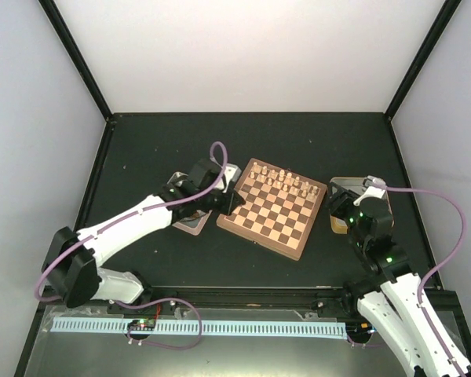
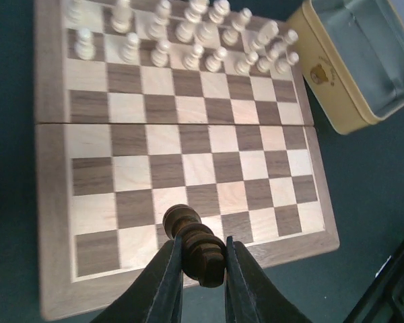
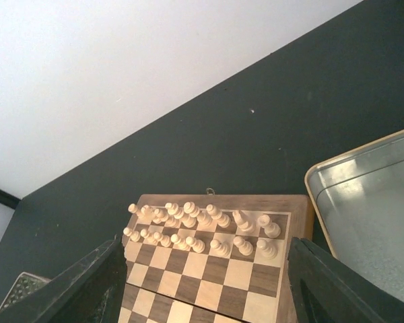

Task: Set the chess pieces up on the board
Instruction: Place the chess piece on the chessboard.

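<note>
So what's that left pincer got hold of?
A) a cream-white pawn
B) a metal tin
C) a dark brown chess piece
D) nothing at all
C: the left wrist view shows a dark brown chess piece clamped between the two fingers of the left pincer, above the board.

The left arm (image 1: 129, 220), lower left, and the right arm (image 1: 412, 314), lower right, are white tubes with black joints. A thin purple cable (image 1: 217, 144) loops along each. Small green lights (image 1: 389, 258) glow on the right one. The left gripper (image 2: 203, 245) has black fingers (image 2: 167, 289).
</note>
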`<state>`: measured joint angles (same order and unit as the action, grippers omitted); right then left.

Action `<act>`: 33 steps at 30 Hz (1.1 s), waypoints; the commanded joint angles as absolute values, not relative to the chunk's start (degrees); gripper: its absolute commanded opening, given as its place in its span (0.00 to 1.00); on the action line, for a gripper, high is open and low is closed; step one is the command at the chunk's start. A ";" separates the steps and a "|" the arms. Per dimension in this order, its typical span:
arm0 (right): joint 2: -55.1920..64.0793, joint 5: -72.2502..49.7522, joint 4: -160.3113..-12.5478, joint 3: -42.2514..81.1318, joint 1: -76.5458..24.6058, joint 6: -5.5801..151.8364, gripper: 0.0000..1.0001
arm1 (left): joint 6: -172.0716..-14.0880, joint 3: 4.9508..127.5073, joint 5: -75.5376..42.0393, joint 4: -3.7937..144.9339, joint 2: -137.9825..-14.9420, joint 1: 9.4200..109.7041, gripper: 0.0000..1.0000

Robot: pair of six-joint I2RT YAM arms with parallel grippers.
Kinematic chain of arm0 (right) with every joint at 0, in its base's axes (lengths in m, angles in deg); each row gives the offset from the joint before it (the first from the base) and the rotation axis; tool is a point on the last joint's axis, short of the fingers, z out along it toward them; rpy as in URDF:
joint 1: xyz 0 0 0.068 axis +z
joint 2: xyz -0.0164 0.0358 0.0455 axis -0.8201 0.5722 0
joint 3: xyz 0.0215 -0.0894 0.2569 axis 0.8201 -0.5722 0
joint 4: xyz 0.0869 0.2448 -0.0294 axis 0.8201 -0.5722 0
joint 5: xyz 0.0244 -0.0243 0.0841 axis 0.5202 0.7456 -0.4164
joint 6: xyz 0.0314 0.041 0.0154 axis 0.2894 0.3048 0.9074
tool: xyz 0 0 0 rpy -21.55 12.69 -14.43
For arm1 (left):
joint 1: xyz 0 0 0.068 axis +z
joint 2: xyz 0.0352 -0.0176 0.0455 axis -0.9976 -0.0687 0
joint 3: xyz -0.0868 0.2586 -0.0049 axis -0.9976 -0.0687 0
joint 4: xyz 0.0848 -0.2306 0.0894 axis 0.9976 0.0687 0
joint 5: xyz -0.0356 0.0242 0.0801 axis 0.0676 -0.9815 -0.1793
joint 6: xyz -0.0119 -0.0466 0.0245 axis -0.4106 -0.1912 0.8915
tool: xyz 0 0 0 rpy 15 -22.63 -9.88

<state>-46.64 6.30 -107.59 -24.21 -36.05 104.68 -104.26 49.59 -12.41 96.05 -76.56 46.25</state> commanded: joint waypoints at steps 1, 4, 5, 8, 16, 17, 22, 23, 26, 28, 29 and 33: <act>-47.50 10.66 -109.15 -24.73 -35.76 106.55 0.67 | -105.73 52.98 -18.28 95.62 -80.79 41.52 0.17; -47.37 10.75 -109.62 -24.69 -35.78 106.65 0.67 | -107.28 54.12 -20.00 98.18 -84.17 39.22 0.16; -47.29 10.74 -109.73 -24.71 -35.76 106.71 0.67 | -107.60 54.31 -20.33 98.69 -84.99 38.55 0.16; -46.99 10.61 -109.74 -24.98 -35.76 107.12 0.67 | -108.08 54.64 -21.50 99.44 -87.06 36.11 0.16; -44.66 9.39 -108.64 -25.08 -35.76 107.62 0.67 | -107.49 60.21 -28.61 107.17 -94.19 30.98 0.15; -44.42 9.40 -108.60 -25.08 -35.76 107.62 0.67 | -107.47 60.38 -28.47 107.08 -94.44 30.69 0.15; -43.70 9.10 -108.50 -25.08 -35.76 107.62 0.67 | -107.40 60.59 -26.86 105.82 -94.77 30.25 0.15; -43.77 9.08 -108.46 -25.08 -35.76 107.62 0.67 | -107.40 60.53 -26.52 105.56 -95.10 30.25 0.15; -43.69 9.28 -108.34 -25.08 -35.76 107.52 0.67 | -107.13 60.35 -24.65 103.93 -95.94 30.25 0.15; -43.69 9.31 -108.25 -25.00 -35.80 107.40 0.67 | -107.16 60.16 -23.59 102.47 -96.48 30.25 0.14; -43.65 9.25 -108.25 -24.99 -35.77 107.44 0.67 | -107.21 60.26 -23.40 102.24 -96.91 30.25 0.15; -43.60 9.18 -108.33 -24.99 -35.76 107.44 0.67 | -107.69 60.50 -23.37 101.75 -98.60 30.25 0.15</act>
<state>-43.58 8.73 -109.34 -24.84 -36.05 107.20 -107.21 58.44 -24.52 103.46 -96.84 30.47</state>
